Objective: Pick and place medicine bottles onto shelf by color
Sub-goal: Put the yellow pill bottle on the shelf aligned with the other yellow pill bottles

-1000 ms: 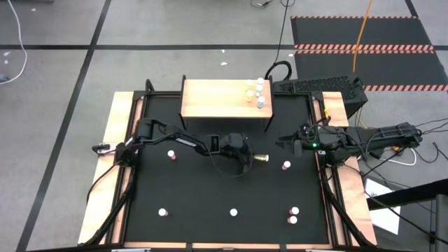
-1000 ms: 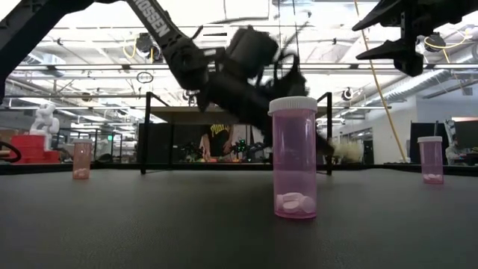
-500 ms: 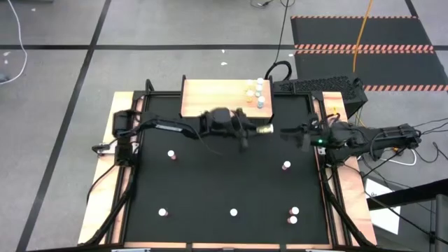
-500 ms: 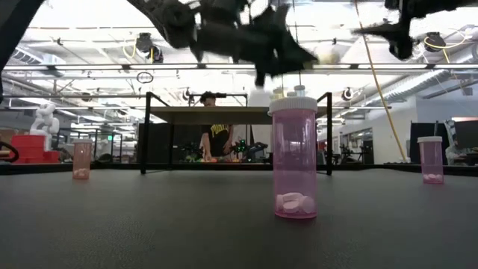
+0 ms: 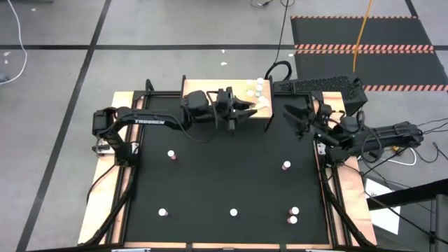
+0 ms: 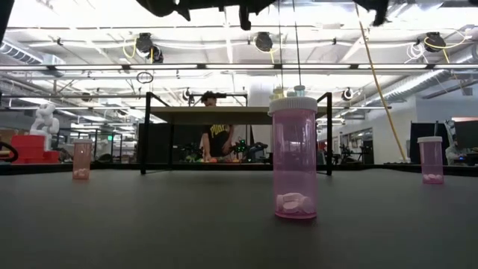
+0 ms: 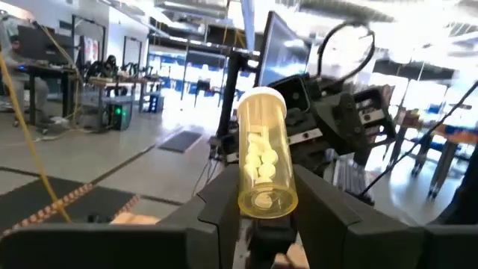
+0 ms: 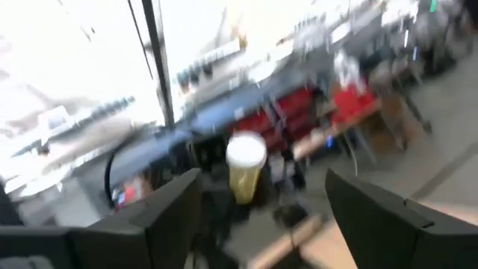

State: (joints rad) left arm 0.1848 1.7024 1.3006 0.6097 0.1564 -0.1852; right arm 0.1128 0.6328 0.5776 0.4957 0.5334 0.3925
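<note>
A yellow bottle (image 7: 261, 161) sits clamped in the left gripper (image 5: 246, 108), held over the shelf (image 5: 210, 98) near the bottles (image 5: 257, 87) already standing there, probably to join them. Just beside the shelf, the right gripper (image 5: 297, 117) hangs spread and empty.

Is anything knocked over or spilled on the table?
No, nothing stands out. The pink bottles on the black mat stand upright with caps on, and nothing has spilled. The left gripper holds a capped yellow bottle above the shelf.
</note>
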